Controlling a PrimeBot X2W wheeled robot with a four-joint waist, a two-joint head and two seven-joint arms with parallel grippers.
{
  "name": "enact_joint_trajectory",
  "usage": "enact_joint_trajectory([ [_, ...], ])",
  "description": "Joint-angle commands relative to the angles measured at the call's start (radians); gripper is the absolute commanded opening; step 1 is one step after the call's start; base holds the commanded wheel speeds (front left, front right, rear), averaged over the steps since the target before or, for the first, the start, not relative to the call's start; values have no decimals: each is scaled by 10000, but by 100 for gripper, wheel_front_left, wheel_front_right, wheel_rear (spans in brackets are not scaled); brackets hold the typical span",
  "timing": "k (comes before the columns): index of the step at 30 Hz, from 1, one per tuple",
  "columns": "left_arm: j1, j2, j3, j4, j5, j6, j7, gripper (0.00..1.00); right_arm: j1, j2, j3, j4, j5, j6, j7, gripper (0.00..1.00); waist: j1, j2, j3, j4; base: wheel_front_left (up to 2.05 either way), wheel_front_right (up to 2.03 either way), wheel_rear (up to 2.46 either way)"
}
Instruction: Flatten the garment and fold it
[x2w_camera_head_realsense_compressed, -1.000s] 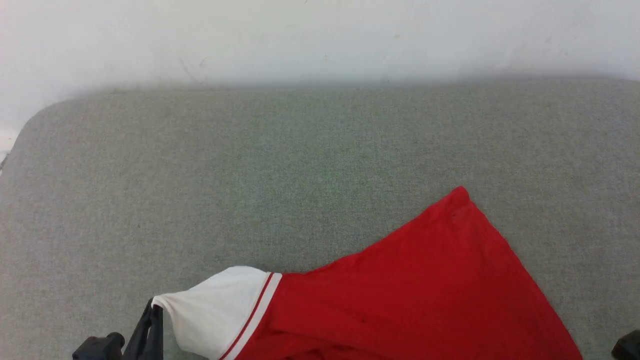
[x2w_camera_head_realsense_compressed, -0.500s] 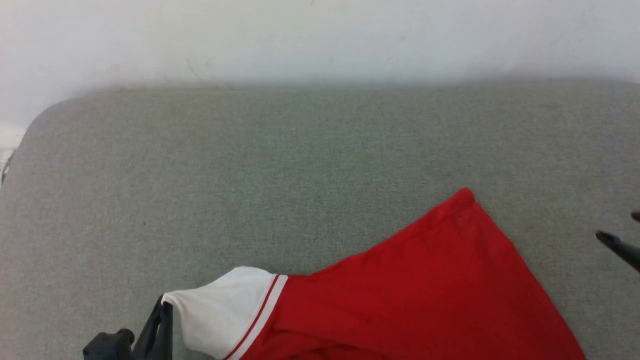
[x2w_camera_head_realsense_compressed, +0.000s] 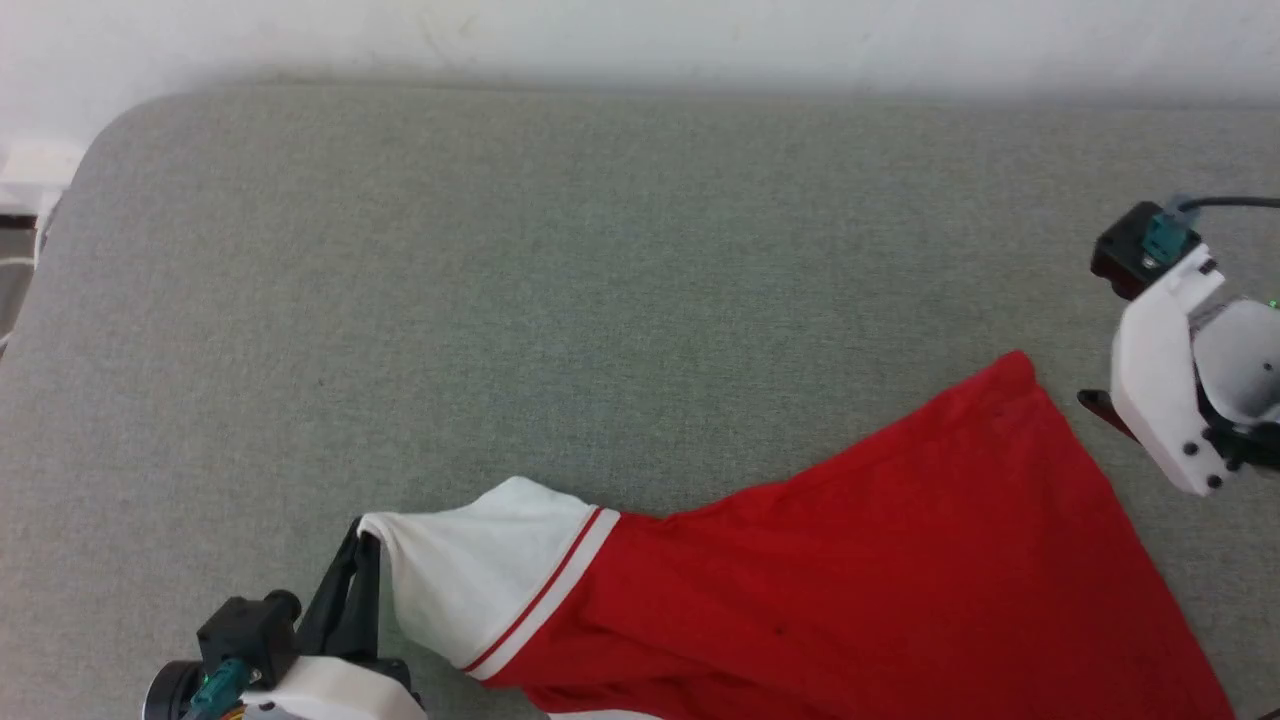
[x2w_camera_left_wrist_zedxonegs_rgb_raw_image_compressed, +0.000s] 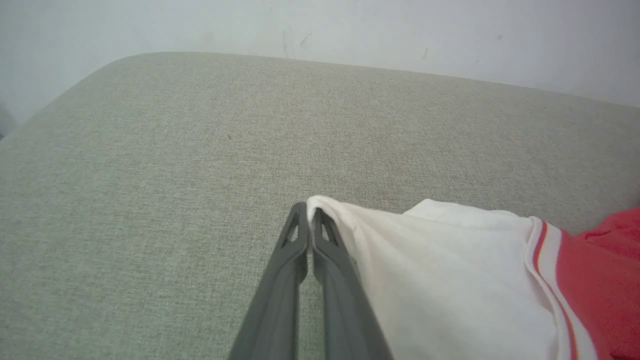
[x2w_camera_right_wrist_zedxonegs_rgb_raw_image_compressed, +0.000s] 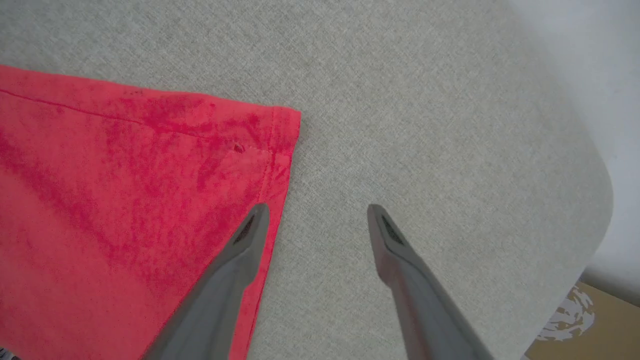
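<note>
The garment (x2w_camera_head_realsense_compressed: 900, 560) lies on the table (x2w_camera_head_realsense_compressed: 500, 250), low and right of middle in the head view, plain red side up. It is not flat; it runs as a skewed wedge from a white sleeve (x2w_camera_head_realsense_compressed: 480, 570) at the left to a hem corner (x2w_camera_head_realsense_compressed: 1015, 365) that points toward the wall (x2w_camera_head_realsense_compressed: 600, 30); creases gather under the sleeve seam, and the near part is cut off by the frame.

The left tool (x2w_camera_left_wrist_zedxonegs_rgb_raw_image_compressed: 306, 210) is pressed together on the cuff edge of the sleeve, pinching it and drawing it to a point. The right tool (x2w_camera_right_wrist_zedxonegs_rgb_raw_image_compressed: 317, 210) is spread wide and holds nothing; it hangs well above the table, right of the hem corner, one finger over red cloth, the other over bare table; neither tip touches.

I judge the step to be flattening, with one end gripped and the other free; folding has not begun.

The next move calls for the right tool to drop onto the hem edge near the corner, straddle it, and close on the cloth; then both should draw apart to take out the slack. The left pinch must hold; catching only the top layer at the hem would leave the underside bunched.
</note>
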Motion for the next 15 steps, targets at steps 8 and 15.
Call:
enact_joint_trajectory([
  [8,-608,-239,-146,276,140,-163,-151,0,-1067,1124,1418,2586,-145,-7,-813,100,-2,0,788,608,0,0,0],
  [15,-708,-335,-127,443,170,-194,-192,0,-756,1282,2591,3465,496,-7,-1271,100,-2,0,831,586,0,0,0],
])
